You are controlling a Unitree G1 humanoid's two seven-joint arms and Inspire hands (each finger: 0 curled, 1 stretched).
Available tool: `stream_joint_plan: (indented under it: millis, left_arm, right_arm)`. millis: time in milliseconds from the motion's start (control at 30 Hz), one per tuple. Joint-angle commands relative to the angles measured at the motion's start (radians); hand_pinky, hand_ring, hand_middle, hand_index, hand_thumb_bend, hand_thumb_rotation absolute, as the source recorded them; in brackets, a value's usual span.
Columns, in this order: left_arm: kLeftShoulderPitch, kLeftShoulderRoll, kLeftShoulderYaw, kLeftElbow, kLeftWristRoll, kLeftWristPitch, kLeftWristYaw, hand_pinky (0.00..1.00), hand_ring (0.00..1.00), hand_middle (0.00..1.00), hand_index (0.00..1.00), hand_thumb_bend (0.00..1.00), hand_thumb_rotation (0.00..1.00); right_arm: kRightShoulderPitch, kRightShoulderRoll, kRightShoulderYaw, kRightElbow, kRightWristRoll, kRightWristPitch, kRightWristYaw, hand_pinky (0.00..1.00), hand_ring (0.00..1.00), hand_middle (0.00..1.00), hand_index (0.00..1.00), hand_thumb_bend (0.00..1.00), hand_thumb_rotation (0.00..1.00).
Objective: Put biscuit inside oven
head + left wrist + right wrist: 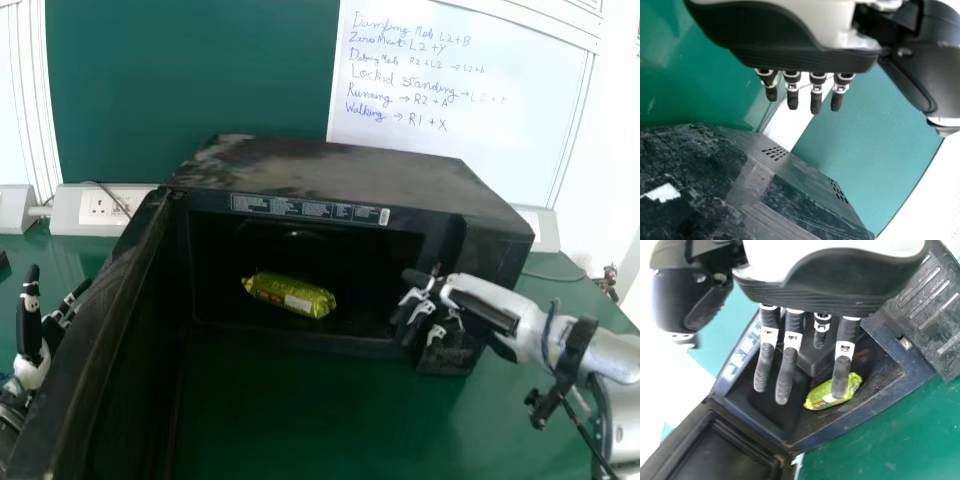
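The right robot hand (447, 318) is open, fingers (786, 374) extended with nothing in them, by the right front corner of the oven (350, 172). Apart from it, the biscuit (290, 295) lies on the oven's floor, between the side walls. It should be light, its glossy wrapper slippery and crinkly, the contents stiff but brittle. If it needs shifting, take it across the middle, thumb and fingers on its long sides, gently; the end seals would likely fold. Beyond the open door (95, 330), over the bench's (300, 425) left edge, the left robot hand (32, 372) is open and idle.
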Motion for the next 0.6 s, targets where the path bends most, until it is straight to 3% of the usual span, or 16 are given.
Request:
stream_joint_plan:
  millis: [0, 133, 400, 567]
  left_arm:
    - [-0.002, 0.008, -0.001, 0.001, -0.001, -0.005, -0.018, 0.67, 0.72, 0.74, 0.72, 0.68, 0.02]
    - [-0.002, 0.015, -0.003, 0.008, 0.004, -0.007, -0.041, 0.66, 0.72, 0.74, 0.72, 0.68, 0.03]
    - [0.000, 0.020, -0.001, 0.010, 0.004, -0.005, -0.060, 0.66, 0.72, 0.74, 0.73, 0.69, 0.04]
    - [0.006, 0.031, -0.005, 0.011, -0.002, 0.001, -0.104, 0.66, 0.72, 0.75, 0.77, 0.69, 0.06]
  right_arm:
    - [0.012, -0.029, -0.015, 0.048, 0.023, -0.037, 0.003, 0.39, 0.44, 0.48, 0.48, 0.52, 0.14]
    - [0.013, -0.060, -0.029, 0.110, 0.065, -0.013, 0.000, 0.36, 0.44, 0.48, 0.48, 0.51, 0.14]
    - [0.038, -0.099, -0.034, 0.243, 0.074, -0.110, -0.013, 0.28, 0.37, 0.43, 0.48, 0.51, 0.14]
    - [0.070, -0.102, -0.052, 0.289, 0.047, -0.122, -0.086, 0.27, 0.34, 0.39, 0.48, 0.51, 0.15]
